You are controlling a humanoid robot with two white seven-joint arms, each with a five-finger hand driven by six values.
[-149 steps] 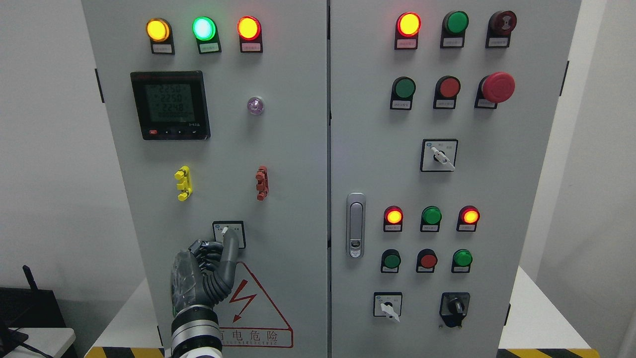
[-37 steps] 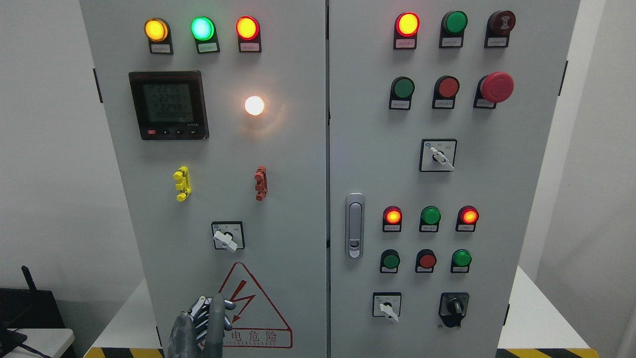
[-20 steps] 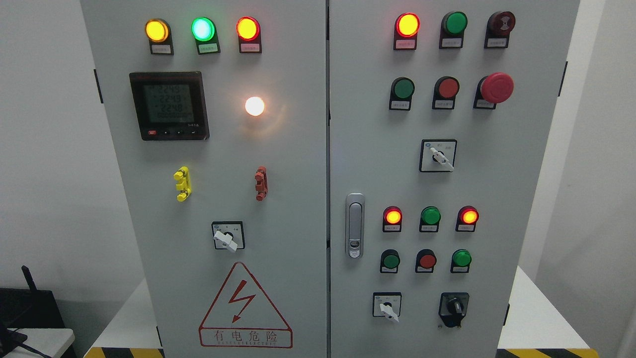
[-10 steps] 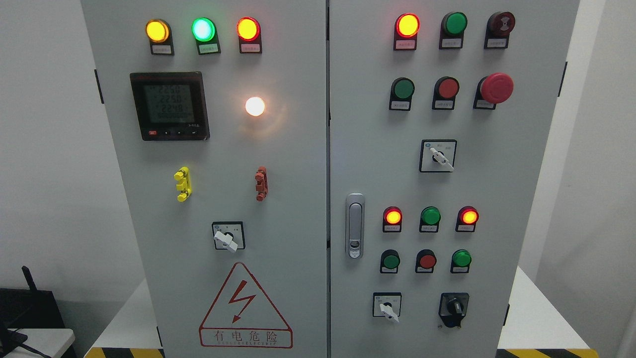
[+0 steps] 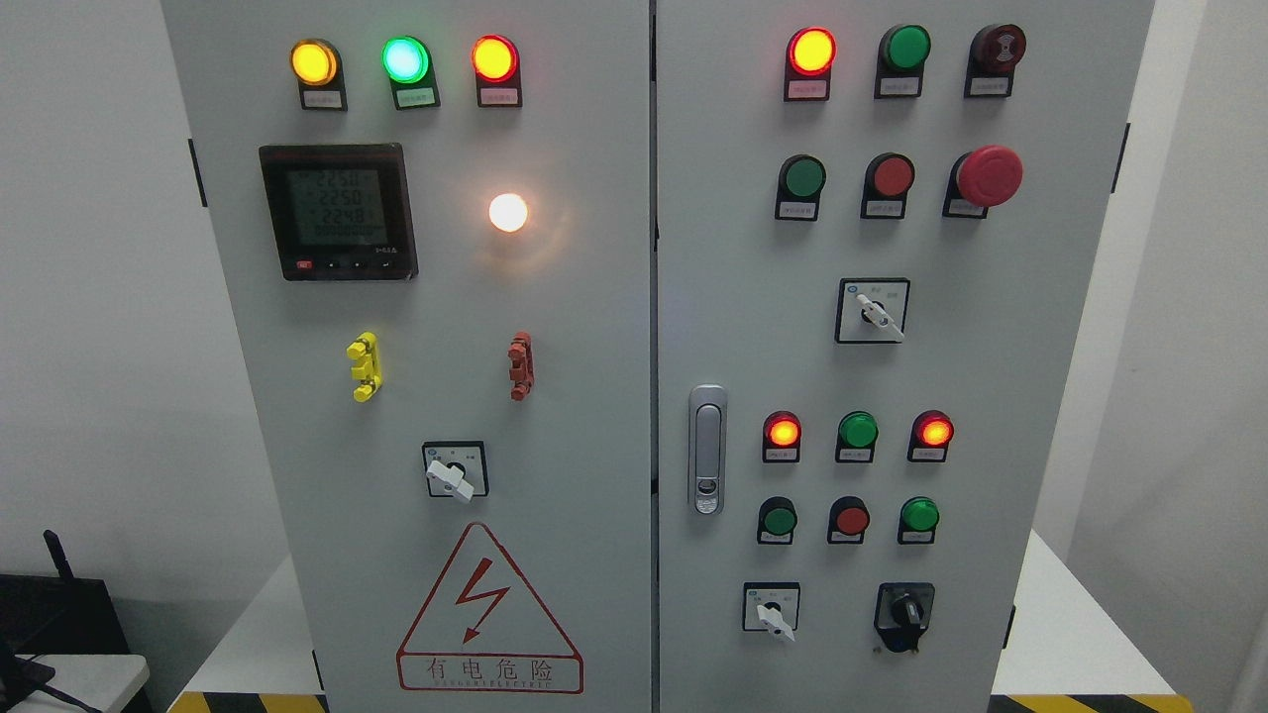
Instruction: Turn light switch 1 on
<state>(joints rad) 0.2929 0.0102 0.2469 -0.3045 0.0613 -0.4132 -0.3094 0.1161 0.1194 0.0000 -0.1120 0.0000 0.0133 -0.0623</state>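
Light switch 1 (image 5: 455, 470) sits low on the left door (image 5: 297, 396), its white lever tilted, pointing down-right. Above it we see the round lamp (image 5: 508, 212) glowing white, right of the meter (image 5: 338, 211). Bare panel surrounds the switch; the warning triangle (image 5: 489, 614) sits just below. We count three pilot lights on the left door's top row, three rotary switches with white levers, and one latch handle (image 5: 707, 450) on the right door. Neither hand shows, so we cannot tell their state.
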